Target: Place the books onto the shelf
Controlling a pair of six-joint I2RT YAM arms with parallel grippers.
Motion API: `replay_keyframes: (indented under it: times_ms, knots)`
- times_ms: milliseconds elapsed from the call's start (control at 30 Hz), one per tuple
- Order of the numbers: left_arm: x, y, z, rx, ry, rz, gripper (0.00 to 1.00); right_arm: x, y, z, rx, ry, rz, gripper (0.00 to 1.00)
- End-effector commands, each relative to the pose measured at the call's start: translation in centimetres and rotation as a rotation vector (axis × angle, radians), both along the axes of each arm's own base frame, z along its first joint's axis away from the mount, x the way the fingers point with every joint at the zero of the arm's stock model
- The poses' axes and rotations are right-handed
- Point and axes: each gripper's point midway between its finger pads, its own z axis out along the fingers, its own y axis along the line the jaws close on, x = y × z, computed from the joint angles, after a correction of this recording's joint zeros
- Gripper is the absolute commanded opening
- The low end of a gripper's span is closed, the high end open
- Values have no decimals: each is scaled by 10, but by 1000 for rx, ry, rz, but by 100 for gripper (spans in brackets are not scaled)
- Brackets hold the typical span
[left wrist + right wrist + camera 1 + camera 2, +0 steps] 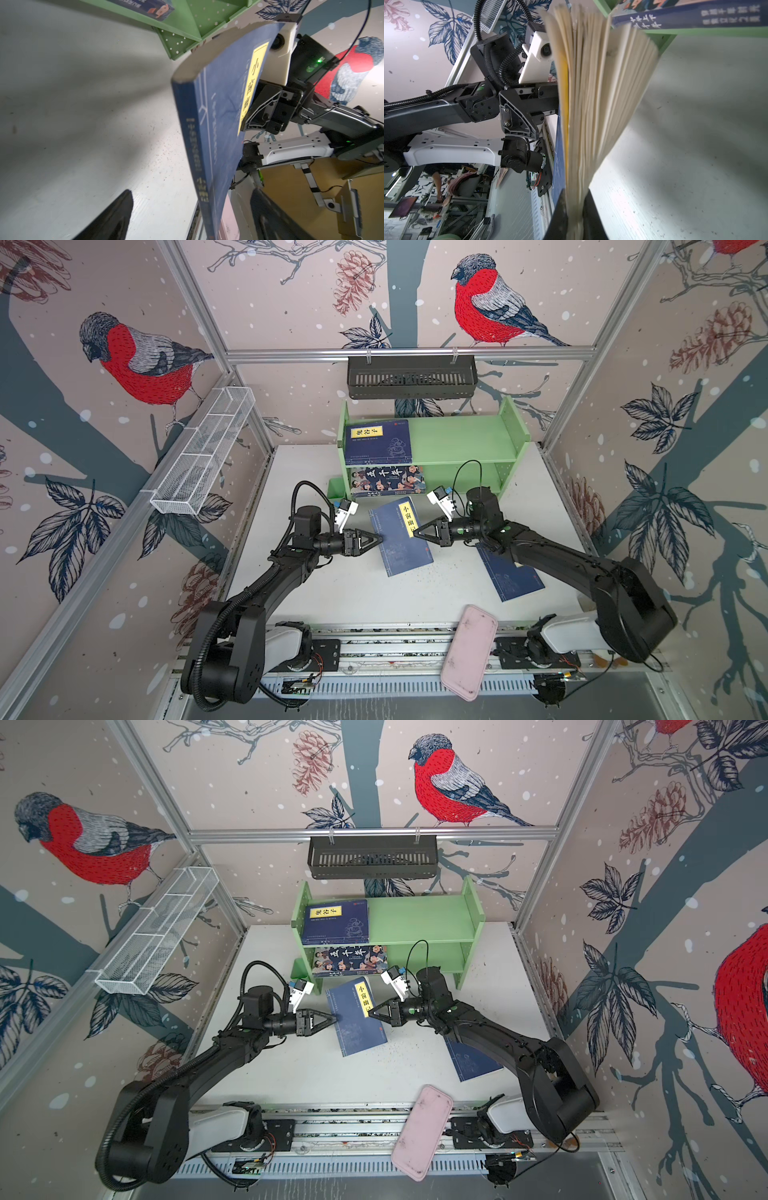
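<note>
At mid-frame in both top views, a navy book (399, 543) (357, 1033) with a yellow title label, cover up, skewed, one corner toward the bottom of the frame. On its right edge, beside the label, the right pincer (415, 532) (369, 1012), clamped tight on the page edge. In the right wrist view, pages fanned out beyond the two black fingers (559, 212) pinching them. On its left edge, the left pincer (380, 538) (335, 1019), spread wide and gripping nothing. In the left wrist view, the spine running between the two parted fingers (113, 216), apart from both. Whether any corner rests on the white table (332, 597): cannot tell.

Just above that book in the frame, the green shelf (457, 439) (415, 915) at the back of the table. On its upper tier, left end, a second navy book (378, 441), flat. On the lower tier, left end, the cartoon-cover book (386, 481). Lower right, partly under the right arm, a third navy book (515, 583), flat on the table. At bottom right of centre, a pink case (469, 651) over the table's front edge.
</note>
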Motion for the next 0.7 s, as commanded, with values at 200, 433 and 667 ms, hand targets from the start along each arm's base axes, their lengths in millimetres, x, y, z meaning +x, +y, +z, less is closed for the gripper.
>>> replay_keyframes:
  times_ms: [200, 433, 667]
  knots:
    - [-2, -8, 39, -104, -49, -73, 40, -29, 22, 18, 46, -31, 189, 1]
    - [-2, -8, 50, -118, -70, -78, 0, -19, 20, 17, 18, -54, 131, 36]
    - [2, -8, 75, -115, -158, -97, 0, 23, -20, 38, 59, -101, -109, 53]
